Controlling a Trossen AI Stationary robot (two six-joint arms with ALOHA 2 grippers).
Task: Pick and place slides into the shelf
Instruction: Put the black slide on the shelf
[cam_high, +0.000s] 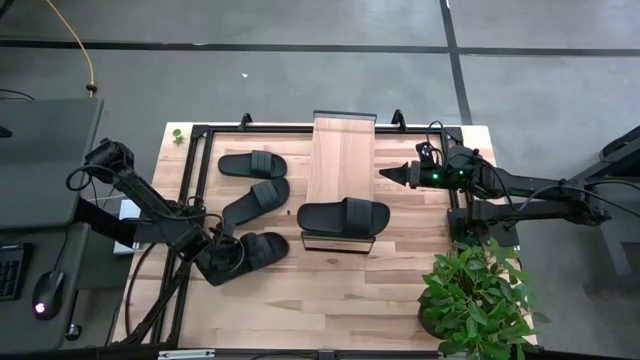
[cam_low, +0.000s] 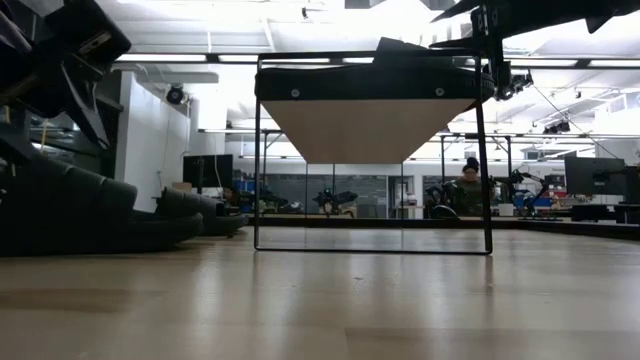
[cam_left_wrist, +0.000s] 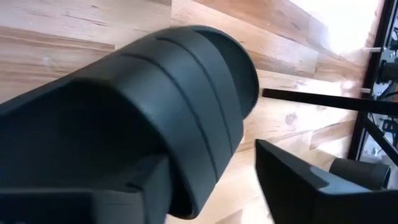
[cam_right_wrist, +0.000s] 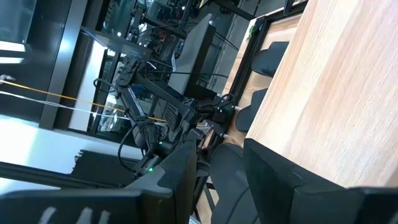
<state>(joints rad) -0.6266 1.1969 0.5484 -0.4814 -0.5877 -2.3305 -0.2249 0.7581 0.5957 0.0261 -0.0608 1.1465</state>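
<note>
The shelf (cam_high: 342, 170), a light wood plank on a thin black frame, carries one slide (cam_high: 343, 216) across its near end. Three more matte black slides with ribbed straps lie on the table (cam_high: 330, 300) by its left side: one (cam_high: 253, 164) toward the far edge, one (cam_high: 256, 199) mid-table, one (cam_high: 262, 249) nearer. The left gripper (cam_high: 228, 256) straddles this last slide's end, fingers partly open around it; whether they grip it I cannot tell. The right gripper (cam_high: 388, 174) hangs beside the shelf's right edge, fingers part open, empty. A plant (cam_high: 478, 295) stands at the near right corner.

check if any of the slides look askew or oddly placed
One slide lies crosswise over the near end of the shelf, its ends overhanging both sides. On the table, the middle slide sits at an angle, unlike the one behind it.
</note>
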